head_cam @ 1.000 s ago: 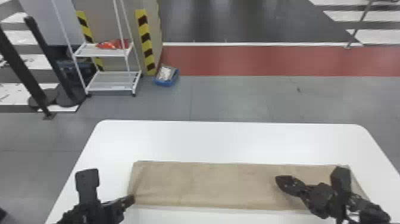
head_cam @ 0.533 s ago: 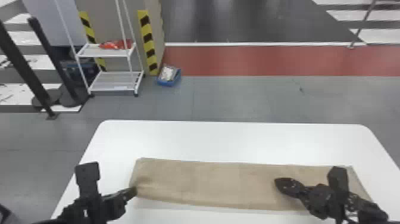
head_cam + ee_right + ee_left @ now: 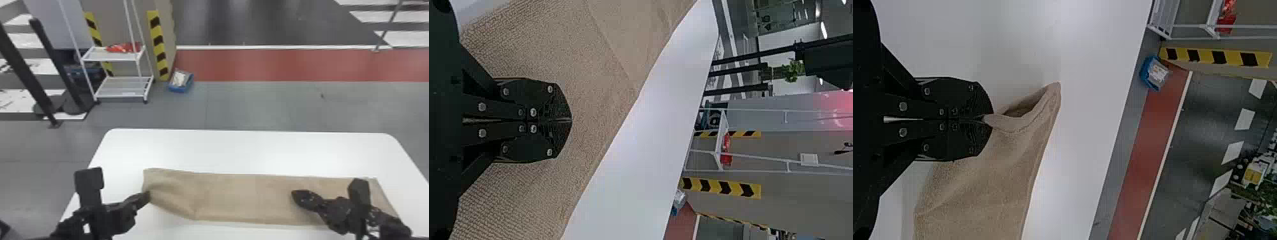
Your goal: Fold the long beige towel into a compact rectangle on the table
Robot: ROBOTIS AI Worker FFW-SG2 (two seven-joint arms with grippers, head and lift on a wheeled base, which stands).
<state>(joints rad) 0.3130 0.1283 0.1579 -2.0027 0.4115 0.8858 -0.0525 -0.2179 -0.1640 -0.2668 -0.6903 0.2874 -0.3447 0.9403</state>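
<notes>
Towel: lying lengthwise across the near part of the white table, a long flat strip except at its left end, where the cloth is bent and softly creased. My left gripper is at that end; its jaws are pinching a bit of the towel's edge, and in the left wrist view a small hollow opens in the cloth beside the pinch. My right gripper is over the right part of the towel, jaws pressed together with no cloth between them that I can see; whether it touches the towel I cannot tell.

Beyond the table: grey floor, then a red strip. On the far left I note a white rack with a red item on its upper shelf, and a blue box near it on the floor.
</notes>
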